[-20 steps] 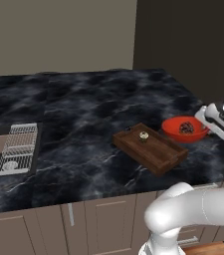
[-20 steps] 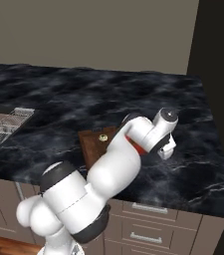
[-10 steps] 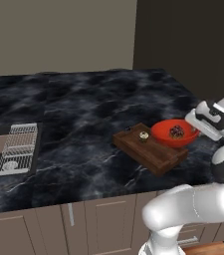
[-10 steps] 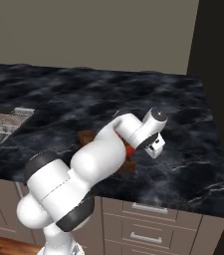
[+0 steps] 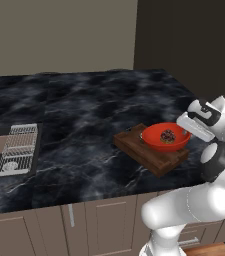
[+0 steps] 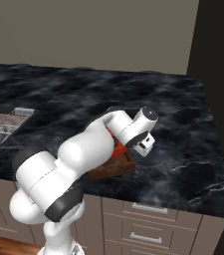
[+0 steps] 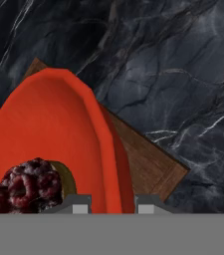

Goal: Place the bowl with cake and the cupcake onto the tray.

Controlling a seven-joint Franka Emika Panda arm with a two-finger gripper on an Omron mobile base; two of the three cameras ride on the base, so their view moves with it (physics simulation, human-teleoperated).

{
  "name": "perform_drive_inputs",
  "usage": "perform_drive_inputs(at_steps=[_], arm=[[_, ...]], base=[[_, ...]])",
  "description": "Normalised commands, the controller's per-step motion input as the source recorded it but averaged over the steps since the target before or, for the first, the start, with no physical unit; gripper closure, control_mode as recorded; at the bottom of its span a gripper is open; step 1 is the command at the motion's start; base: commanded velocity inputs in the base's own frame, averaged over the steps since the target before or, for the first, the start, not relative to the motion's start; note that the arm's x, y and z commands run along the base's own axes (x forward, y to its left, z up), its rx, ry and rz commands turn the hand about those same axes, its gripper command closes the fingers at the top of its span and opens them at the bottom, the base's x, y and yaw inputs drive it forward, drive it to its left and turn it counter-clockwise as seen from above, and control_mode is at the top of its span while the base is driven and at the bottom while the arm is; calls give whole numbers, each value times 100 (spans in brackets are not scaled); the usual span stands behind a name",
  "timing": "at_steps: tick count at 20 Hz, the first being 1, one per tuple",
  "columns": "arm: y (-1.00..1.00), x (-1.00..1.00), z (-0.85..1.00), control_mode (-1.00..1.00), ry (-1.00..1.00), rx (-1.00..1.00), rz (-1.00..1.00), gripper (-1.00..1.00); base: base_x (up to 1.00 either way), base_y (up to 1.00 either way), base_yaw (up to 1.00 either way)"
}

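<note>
Left base view: the bowl with cake point(image 5: 165, 137) sits over the tray point(image 5: 151, 150) on the bench point(image 5: 79, 110), gripper point(image 5: 186, 132) at its rim. Right base view: the arm mostly hides it. Hand view: fingers point(image 7: 81, 203) clamp the rim; releasing while tilted could probably tip the cake out.

I see a black marble counter point(image 5: 84, 110) with white veining, beige wall point(image 5: 59, 35) beyond it, dark panel point(image 5: 194, 45) at the far right, pale drawer fronts point(image 6: 148, 224) below, white wire rack point(image 5: 18, 147) far off sideways.
</note>
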Motion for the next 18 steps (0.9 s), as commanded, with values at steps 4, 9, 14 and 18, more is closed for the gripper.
perform_drive_inputs(at_steps=[4,9,14,18], arm=[[29,0,-21,-100,0,4,14,100],[24,0,-34,-100,0,4,12,100],[16,0,-24,-100,0,3,6,100],[11,7,-23,-100,0,3,1,100]], base=[[0,0,0],[0,0,0],[0,0,0],[0,0,0]])
